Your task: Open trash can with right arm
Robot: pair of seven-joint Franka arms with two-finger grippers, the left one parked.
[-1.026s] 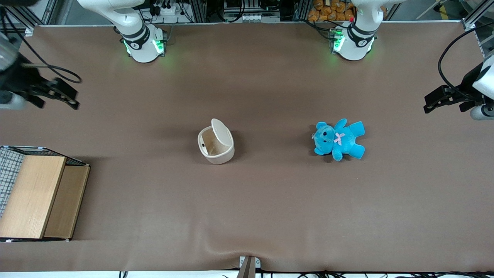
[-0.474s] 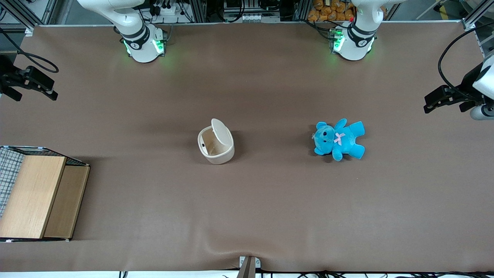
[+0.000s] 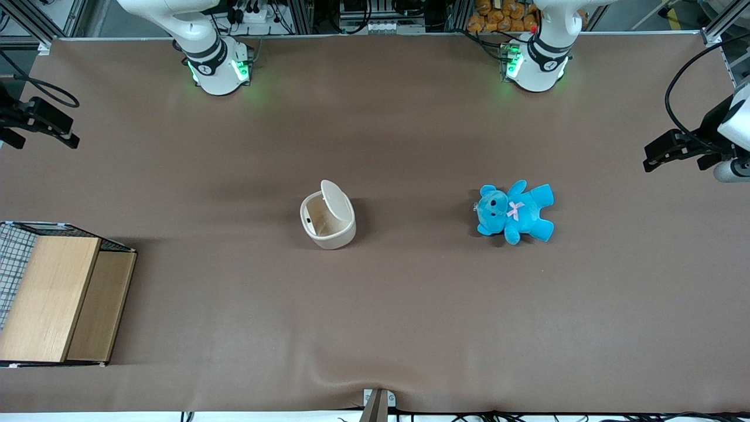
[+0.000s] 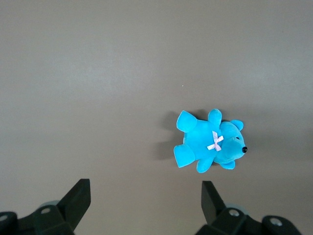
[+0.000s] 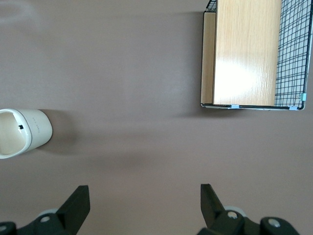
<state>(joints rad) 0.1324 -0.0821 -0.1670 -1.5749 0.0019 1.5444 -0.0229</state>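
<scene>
Brown matting covers the table (image 3: 410, 328), and the trash can (image 3: 328, 218) stands near its middle, well apart from the blue teddy bear (image 3: 514, 211) toward the parked arm's end. Its lid (image 3: 336, 202) is already swung up on edge, the tan inside exposed, so the opening looks done and little seems left. The can stands upright, long axis vertical, mouth up. The lid rises along the rim toward the teddy bear. The right arm's gripper (image 3: 41, 122) hangs at the working arm's end, well clear, its 2 fingers (image 5: 78, 205) spread wide and empty, with the wooden box (image 3: 55, 299) nearer the camera
</scene>
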